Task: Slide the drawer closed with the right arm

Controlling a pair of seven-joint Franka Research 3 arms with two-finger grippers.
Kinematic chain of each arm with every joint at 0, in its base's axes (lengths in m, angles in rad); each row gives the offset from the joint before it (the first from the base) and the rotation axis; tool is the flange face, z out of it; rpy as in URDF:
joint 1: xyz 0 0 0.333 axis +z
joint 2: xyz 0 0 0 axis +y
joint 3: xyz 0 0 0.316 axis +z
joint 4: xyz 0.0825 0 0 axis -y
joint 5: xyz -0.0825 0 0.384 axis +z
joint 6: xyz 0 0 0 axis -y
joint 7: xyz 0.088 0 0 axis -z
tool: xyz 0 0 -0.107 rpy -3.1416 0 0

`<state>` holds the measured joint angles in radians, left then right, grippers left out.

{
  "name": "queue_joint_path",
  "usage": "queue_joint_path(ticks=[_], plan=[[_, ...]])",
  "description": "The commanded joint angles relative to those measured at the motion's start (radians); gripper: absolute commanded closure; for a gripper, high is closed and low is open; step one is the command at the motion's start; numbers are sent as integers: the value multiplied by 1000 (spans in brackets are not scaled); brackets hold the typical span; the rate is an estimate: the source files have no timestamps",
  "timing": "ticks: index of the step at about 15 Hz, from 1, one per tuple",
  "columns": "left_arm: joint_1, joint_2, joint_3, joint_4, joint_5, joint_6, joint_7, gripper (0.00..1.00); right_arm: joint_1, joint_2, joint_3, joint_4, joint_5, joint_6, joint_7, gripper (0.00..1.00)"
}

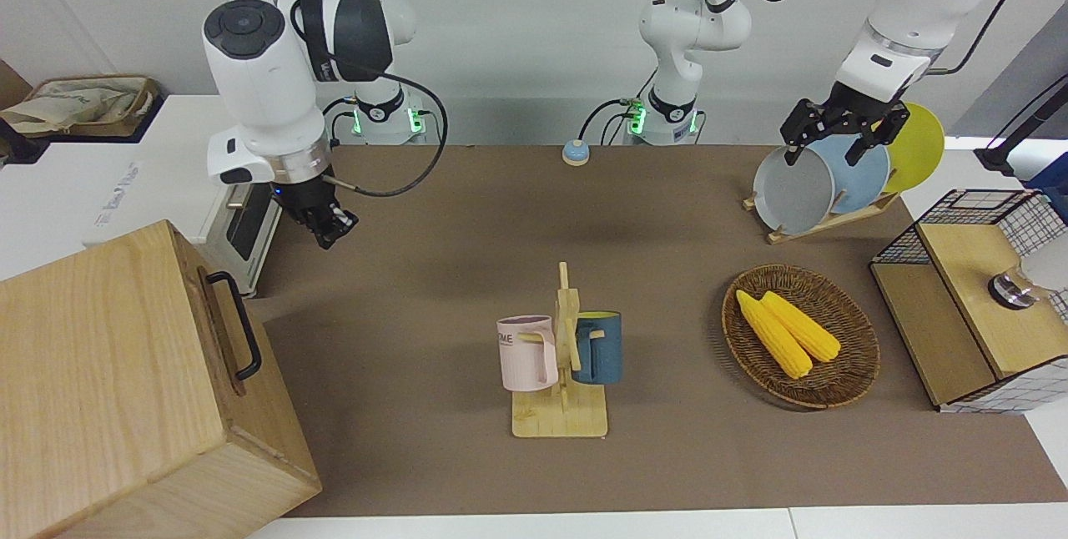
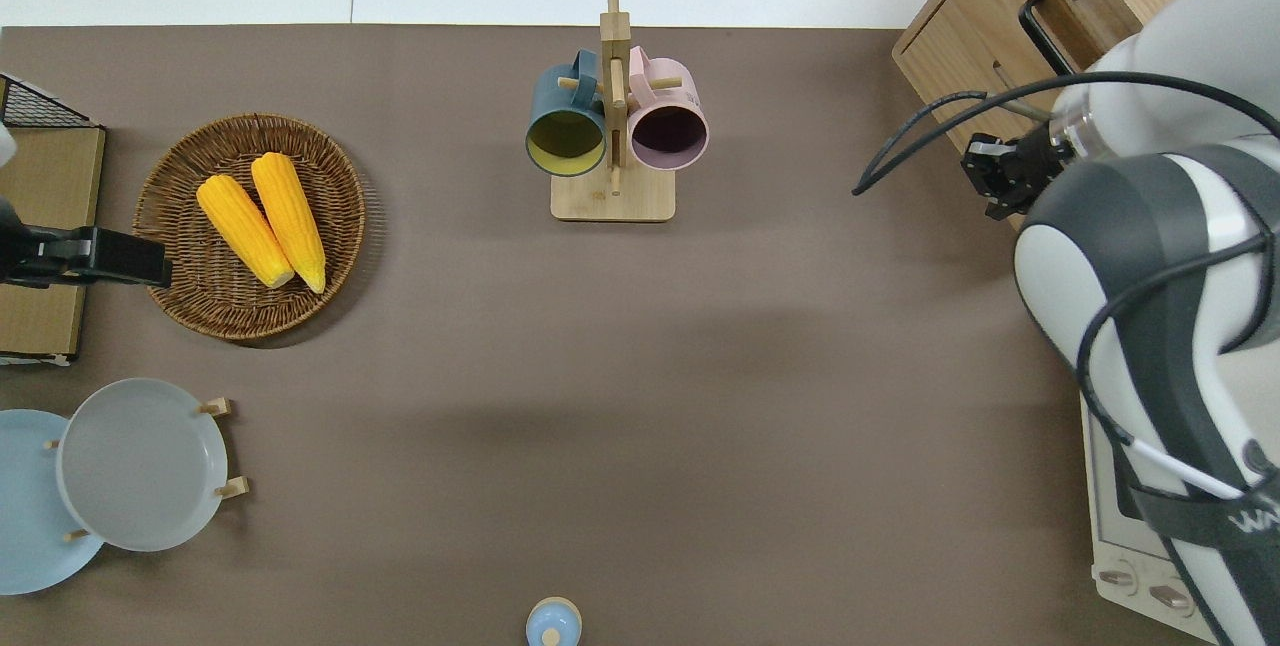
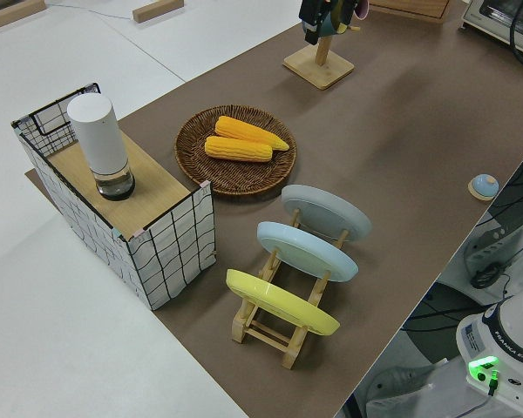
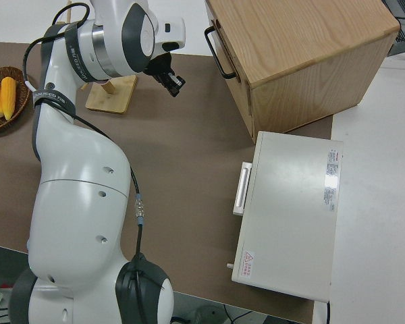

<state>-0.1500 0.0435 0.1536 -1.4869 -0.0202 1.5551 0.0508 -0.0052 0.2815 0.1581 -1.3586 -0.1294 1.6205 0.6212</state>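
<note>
1. Front view first: the drawer [image 1: 224, 330] is seen flush in the big wood box [image 1: 108, 389] at the right arm's end of the surface [image 1: 467, 272], farther from the robots than the white toaster oven [image 1: 242, 230]. No gap is visible around its flat front, and the black bar handle [image 1: 236, 324] stands clear of everything.

2. The closing step is judged done, or as good as done. The right claw [image 1: 327, 226] is held up in the air, apart from the box, with nothing between its fingers; whether those fingers are apart or together cannot be told.

3. Overhead view: the right claw [image 2: 1003, 173] is placed over the box's corner nearest the robots, where it meets the bare surface, with the handle [image 2: 1040, 31] well clear of it.

4. For a next move, little is called for: a retreat to rest, unless the front is found proud of the box, in which case one more flat push on it would be needed.

5. Right side view: the drawer front [image 4: 231, 81] is shown edge-on, which the overhead view cannot offer, and it looks level with the box face.

6. The left arm is parked; its left claw [image 1: 841, 137] is seen with fingers spread.
</note>
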Motion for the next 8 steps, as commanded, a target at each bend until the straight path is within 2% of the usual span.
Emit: queue_joint_path(ticks=[1,4,5,8], plan=[[-17,13,17,20,12,0,8,2,2,-123,-52,-120,45,-4,-187,1000],[-17,13,17,20,12,0,8,5,2,-185,-113,-166,79,-4,-355,1000],[-17,13,17,20,12,0,8,5,2,-202,-136,-172,88,-13,-442,1000],[-17,13,17,20,12,0,8,2,1,-217,-167,-171,115,-27,-578,1000]])
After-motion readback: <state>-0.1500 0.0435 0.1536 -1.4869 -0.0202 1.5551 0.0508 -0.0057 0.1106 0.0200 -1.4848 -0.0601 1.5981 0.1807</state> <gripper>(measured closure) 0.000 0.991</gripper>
